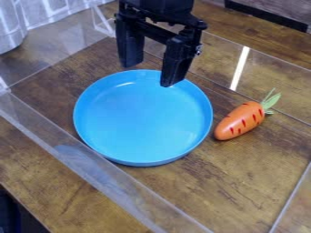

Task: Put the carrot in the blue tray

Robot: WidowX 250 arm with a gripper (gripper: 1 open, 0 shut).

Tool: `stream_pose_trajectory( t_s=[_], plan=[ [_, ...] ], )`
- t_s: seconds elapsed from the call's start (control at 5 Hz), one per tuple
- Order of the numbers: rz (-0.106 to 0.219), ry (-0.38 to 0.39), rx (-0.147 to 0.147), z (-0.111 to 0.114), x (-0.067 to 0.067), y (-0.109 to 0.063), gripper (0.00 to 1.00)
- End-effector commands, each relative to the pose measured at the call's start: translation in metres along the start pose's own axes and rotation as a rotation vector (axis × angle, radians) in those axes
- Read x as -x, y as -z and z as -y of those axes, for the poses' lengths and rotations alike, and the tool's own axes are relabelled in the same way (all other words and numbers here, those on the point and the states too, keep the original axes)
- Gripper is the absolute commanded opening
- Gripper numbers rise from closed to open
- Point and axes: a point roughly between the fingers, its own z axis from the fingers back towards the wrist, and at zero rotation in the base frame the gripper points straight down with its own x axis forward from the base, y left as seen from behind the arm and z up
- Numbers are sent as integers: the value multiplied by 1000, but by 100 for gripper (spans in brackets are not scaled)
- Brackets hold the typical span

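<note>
So the carrot (pixel 245 119) is lying on its side on the table (pixel 261 182), just off the right rim of the blue tray (pixel 142 123), close to it but not quite touching as far as I can tell. Its green leafy top is pointing up and to the right, away from the tray, and the fat orange end is facing down toward the tray's lower right edge. There's bare wood all around the carrot on its right and near sides, so plenty of open room there.

The tray is sitting roughly in the middle of the table with nothing in it. Its left and near rims are coming up close to a clear plastic wall (pixel 73 150) that's running diagonally across the lower left, so that side is looking tight. A bright strip of glare is sitting on the wood just above the carrot.

The hand (pixel 157 56) is hanging over the tray's far rim, pointing straight down, with its two dark fingers (pixel 177 62) spread wide apart and gripping nothing. It's well apart from the carrot.

No brands, labels or readable writing showing anywhere that I can make out.
</note>
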Motion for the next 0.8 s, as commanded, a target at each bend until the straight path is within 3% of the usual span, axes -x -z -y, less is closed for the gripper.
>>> stream_pose_trajectory(
  t_s=[0.0,0.2,0.6],
  plan=[
    [-12,14,2,2,-3,6,100],
    [1,77,1,14,-18,15,100],
    [60,199,-10,53,-59,23,100]
  ],
)
